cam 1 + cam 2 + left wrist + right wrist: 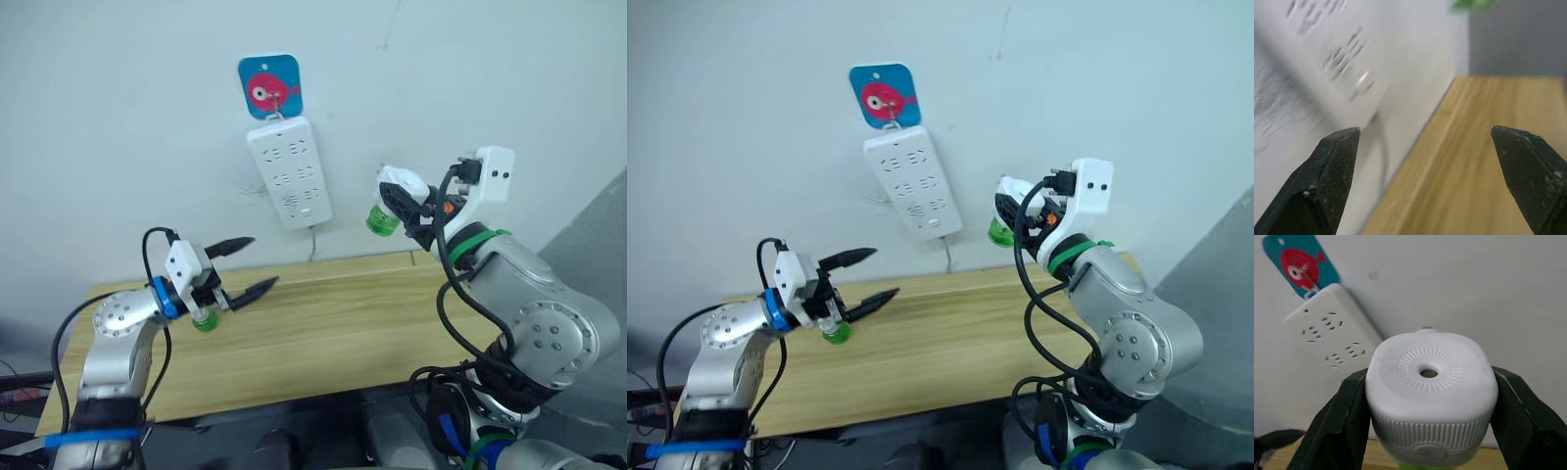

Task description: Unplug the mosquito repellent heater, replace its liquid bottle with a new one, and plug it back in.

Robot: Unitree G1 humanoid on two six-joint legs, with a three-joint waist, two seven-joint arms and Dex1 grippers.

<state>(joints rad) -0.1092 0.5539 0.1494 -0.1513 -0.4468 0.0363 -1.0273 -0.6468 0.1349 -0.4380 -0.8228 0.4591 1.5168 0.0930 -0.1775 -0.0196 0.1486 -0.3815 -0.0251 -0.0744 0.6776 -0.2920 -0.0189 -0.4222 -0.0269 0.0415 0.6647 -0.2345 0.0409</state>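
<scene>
My right gripper point(397, 203) is shut on the mosquito repellent heater point(1430, 382), a white rounded unit with a ribbed top and a centre hole. I hold it in the air to the right of the power strip point(289, 171), apart from it. A green liquid bottle point(383, 221) sits in the heater's underside. Over the table's left part my left gripper point(245, 265) stands open with nothing between its fingers point(1332, 171). A second small green bottle point(205, 320) is on the table just under that gripper's wrist.
The white power strip hangs on the wall from a blue hook plate with a red fish point(270, 86), its cord dropping behind the wooden table point(343, 313). A grey surface point(598, 225) rises at the far right.
</scene>
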